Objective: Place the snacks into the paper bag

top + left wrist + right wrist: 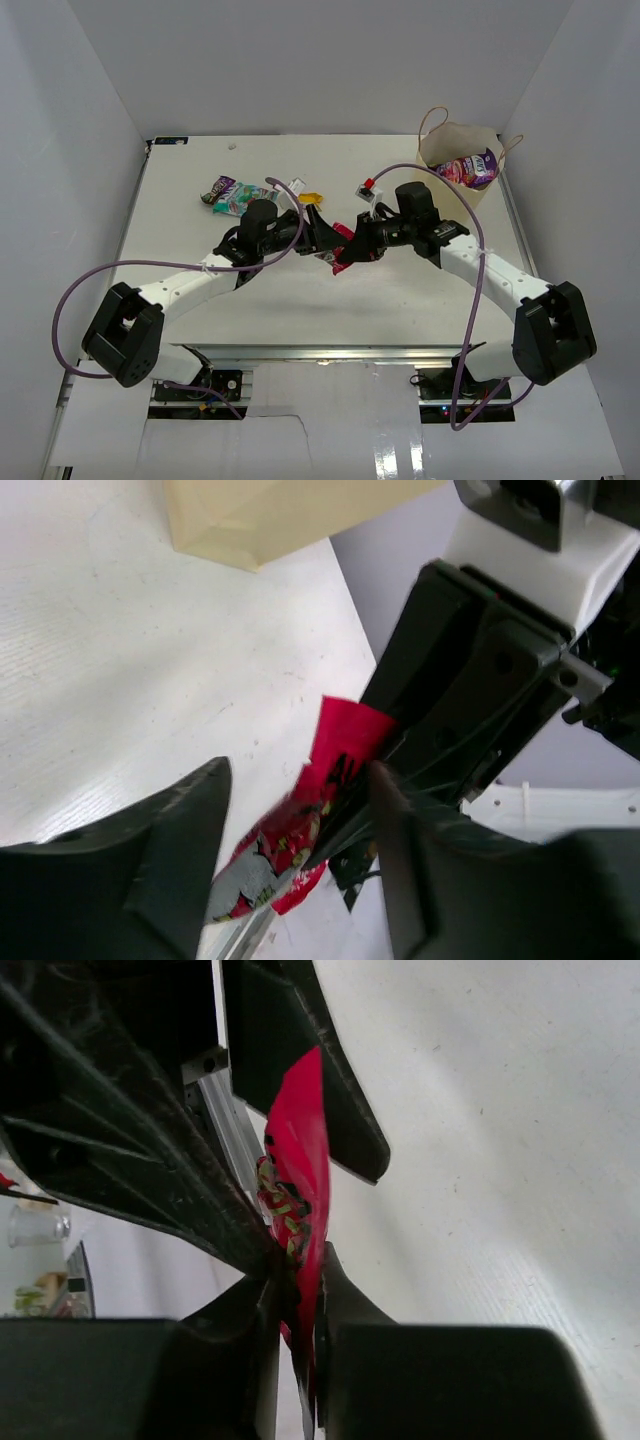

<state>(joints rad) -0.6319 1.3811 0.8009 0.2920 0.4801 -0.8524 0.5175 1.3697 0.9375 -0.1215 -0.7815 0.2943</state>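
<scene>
A small red snack packet (343, 252) hangs above the table's middle, between both grippers. My right gripper (352, 250) is shut on it; in the right wrist view the packet (298, 1175) stands edge-on, pinched between the fingertips (300, 1295). My left gripper (325, 238) is open, its fingers either side of the same packet (300, 815) in the left wrist view, not pressing it (300, 870). The tan paper bag (450, 140) stands at the back right, with a pink and purple packet (470, 168) showing in its mouth. The bag's lower part also shows in the left wrist view (270, 515).
A teal packet with a purple end (230, 195) lies at the back left of the table, and a yellow packet (311, 197) lies just behind the left gripper. White walls enclose the table (200, 250) on three sides. Purple cables loop off both arms.
</scene>
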